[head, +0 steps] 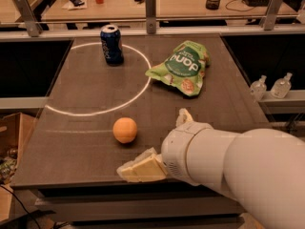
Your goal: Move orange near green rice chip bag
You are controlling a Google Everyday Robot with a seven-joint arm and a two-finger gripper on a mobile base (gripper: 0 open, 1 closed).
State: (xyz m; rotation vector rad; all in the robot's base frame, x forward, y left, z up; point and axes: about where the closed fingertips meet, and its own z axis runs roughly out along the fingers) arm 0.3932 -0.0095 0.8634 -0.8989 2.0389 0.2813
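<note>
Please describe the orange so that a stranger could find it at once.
On the dark table, look toward the near edge, just outside the white circle. The orange lies there, just left of the gripper, whose jaws stand open. It is the only round, orange thing: the soda can is blue, the chip bag green.

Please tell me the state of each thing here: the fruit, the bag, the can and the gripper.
orange: resting on the table, not held, apart from the bag.
green rice chip bag: lying flat, crumpled, nothing touching it.
soda can: standing upright near the far edge.
gripper: fingers open, empty, at the near edge beside the orange, not touching it.
</note>
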